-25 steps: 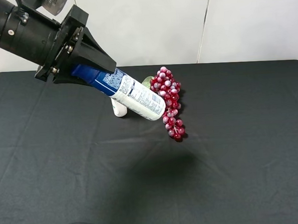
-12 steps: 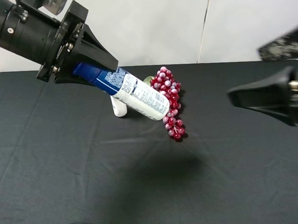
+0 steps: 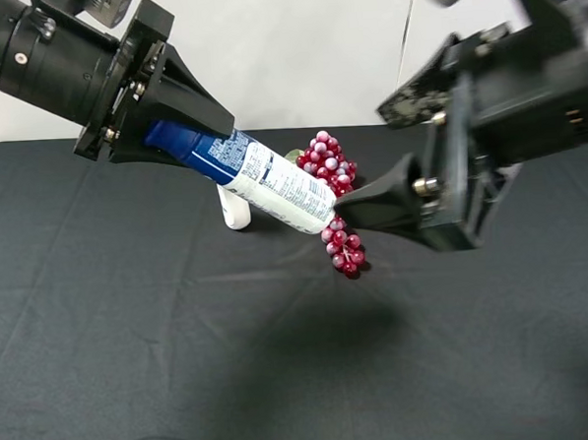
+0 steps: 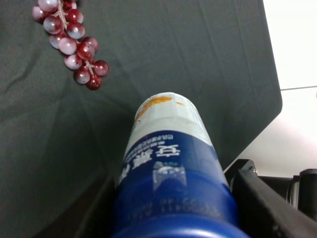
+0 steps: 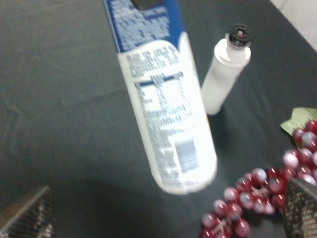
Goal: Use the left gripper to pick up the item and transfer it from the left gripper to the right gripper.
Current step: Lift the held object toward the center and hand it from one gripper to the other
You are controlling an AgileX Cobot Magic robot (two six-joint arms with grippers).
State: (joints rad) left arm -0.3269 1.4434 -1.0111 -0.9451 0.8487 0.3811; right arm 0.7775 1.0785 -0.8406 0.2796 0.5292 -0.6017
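- The left gripper (image 3: 209, 144) has its jaws clamped on the blue cap end of the item (image 3: 273, 187). The can hangs tilted above the desk (image 3: 123, 347), its white base pointing away from them.
- The right gripper (image 3: 362, 157) has its jaws wide apart, with the can's base just ahead of their opening.
- The jaws should probably slide along the can's axis over the white body, staying above the grapes (image 3: 336, 239).
- They should close firmly before the left jaws let go.

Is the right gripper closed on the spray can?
No, the right gripper is open, fingers wide apart either side of the spray can, which the left gripper holds.
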